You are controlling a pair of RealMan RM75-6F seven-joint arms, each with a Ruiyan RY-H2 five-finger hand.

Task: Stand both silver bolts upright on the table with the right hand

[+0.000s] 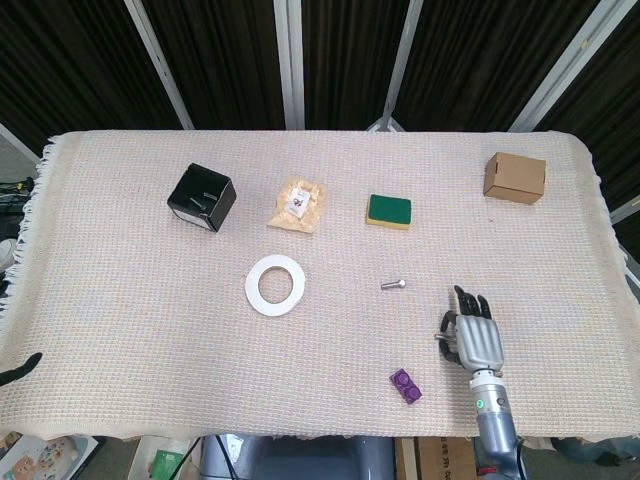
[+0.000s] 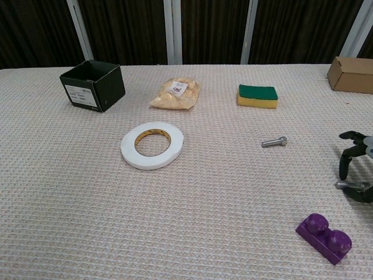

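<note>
One silver bolt [image 1: 393, 285] [image 2: 274, 142] lies flat on the cloth near the middle, well apart from either hand. The second silver bolt [image 1: 440, 338] [image 2: 348, 185] lies flat at the front right. Its head end is hidden under my right hand [image 1: 476, 335] [image 2: 356, 169]. That hand arches over the bolt with its fingers curled down around it. Whether they grip it is not clear. Only a dark tip of my left hand [image 1: 18, 370] shows, at the table's front left edge.
A purple brick [image 1: 405, 385] [image 2: 324, 237] lies just front-left of the right hand. A white tape roll [image 1: 276, 285], a green sponge [image 1: 388, 211], a snack bag [image 1: 298, 204], a black box [image 1: 201, 197] and a cardboard box [image 1: 515, 177] stand farther back.
</note>
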